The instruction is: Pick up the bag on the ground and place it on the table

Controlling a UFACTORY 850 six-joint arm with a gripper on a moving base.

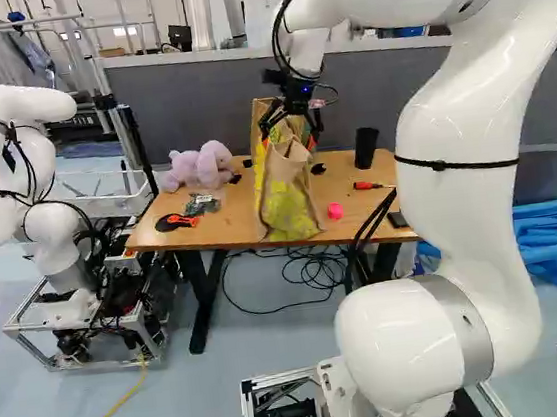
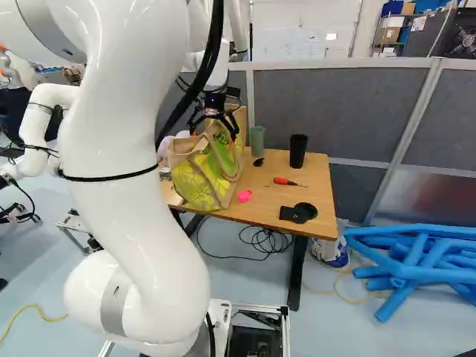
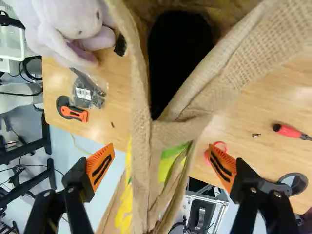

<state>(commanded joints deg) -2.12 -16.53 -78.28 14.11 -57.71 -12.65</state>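
The bag point(image 1: 288, 199), tan with a yellow-green print, stands on the wooden table point(image 1: 216, 234), close to its front edge and leaning a little. Over the bag's top is my gripper point(image 1: 290, 135), pointing down. In the wrist view the gripper point(image 3: 161, 166) is open, its orange pads wide apart on either side of the bag's handle and upper edge point(image 3: 144, 170), neither visibly touching it. The bag's dark opening lies ahead of the fingers. The bag's underside is hidden.
Around the bag lie a purple plush toy point(image 1: 199, 165), an orange-black cutter point(image 1: 175, 222), a pink item point(image 1: 335, 210), a red screwdriver point(image 2: 285, 181) and a black cup point(image 2: 298, 151). Another robot point(image 1: 29, 186) stands left; blue tubes point(image 2: 416, 260) lie right.
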